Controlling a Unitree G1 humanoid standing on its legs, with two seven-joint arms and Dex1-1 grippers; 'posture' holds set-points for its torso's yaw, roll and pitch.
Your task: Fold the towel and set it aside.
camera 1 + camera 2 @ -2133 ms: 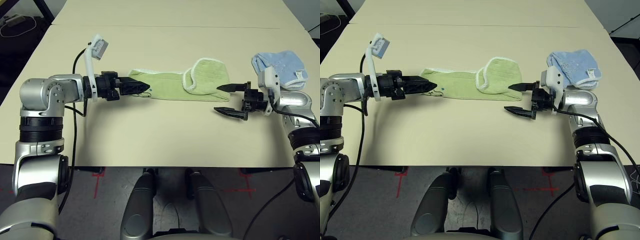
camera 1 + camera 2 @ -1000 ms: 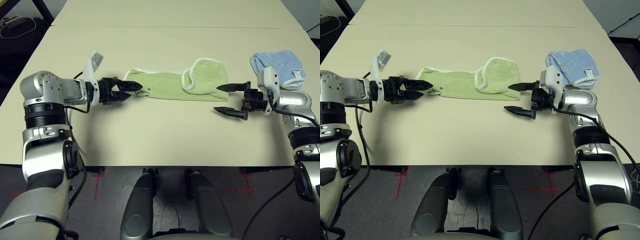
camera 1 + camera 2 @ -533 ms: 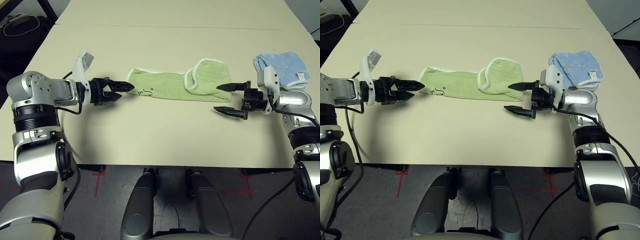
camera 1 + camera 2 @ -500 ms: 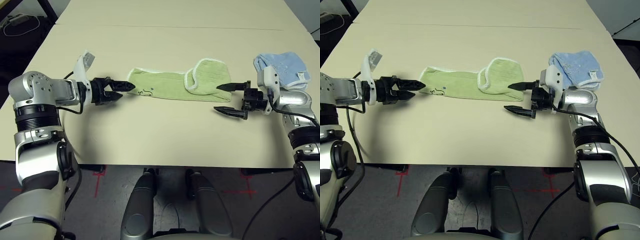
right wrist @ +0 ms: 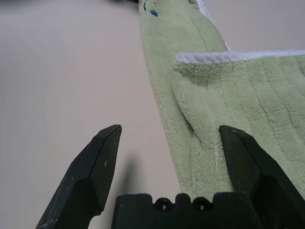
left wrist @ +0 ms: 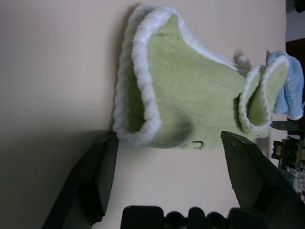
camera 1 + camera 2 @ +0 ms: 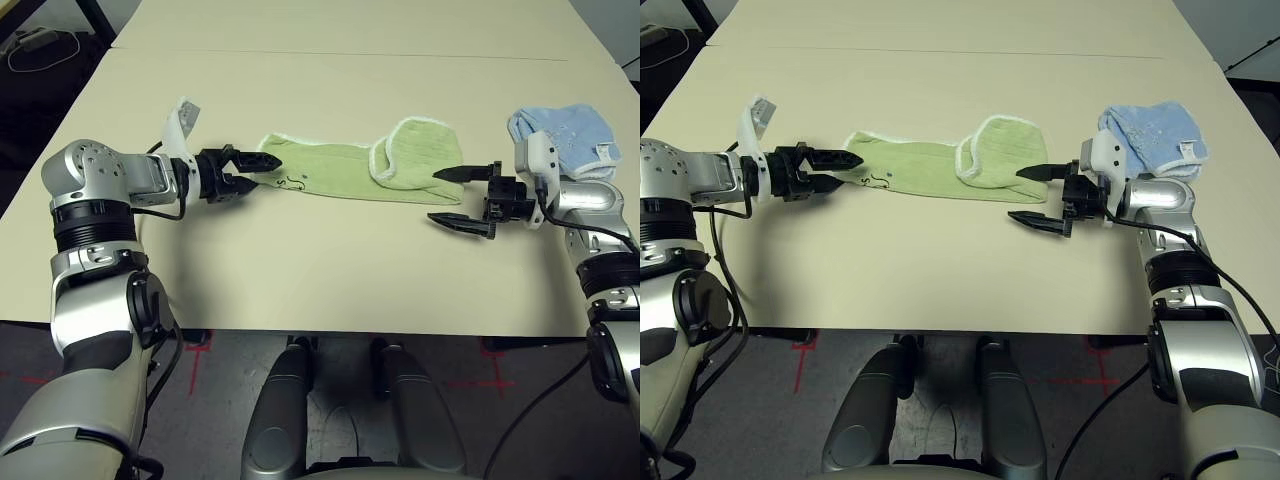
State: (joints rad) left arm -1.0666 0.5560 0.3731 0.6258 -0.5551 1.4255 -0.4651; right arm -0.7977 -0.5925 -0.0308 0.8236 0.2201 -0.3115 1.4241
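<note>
At centre left of the head view, the left gripper (image 7: pixel 243 172) pointed at the left end of the towel (image 7: pixel 340 171), its two black fingers spread apart and closed on nothing; the near corner of the white-edged hem lay just beyond and between the fingertips (image 6: pixel 107 143) in the left wrist view. The light green towel stretched across the middle of the frame on the table (image 7: pixel 320 270), already doubled lengthwise, with its right end curled over into a raised loop and a small dark mark (image 7: pixel 290 183) near its left end. At centre right, the right gripper (image 7: pixel 448 195) hovered at the towel's right end with its fingers wide apart and empty, one tip above the cloth's corner and the other over bare table.

Probable failures: if the left fingers closed short of the hem, they would likely pinch only the top layer or miss it, and the doubled cloth could slide open. If the right gripper closed on the curled loop rather than a flat edge, the fold would probably come out skewed or bunched.

At the right edge, a crumpled light blue cloth (image 7: pixel 560 130) lay just behind the right wrist; it seemed to crowd the space there for setting the towel aside. The remaining table appeared unobstructed.
</note>
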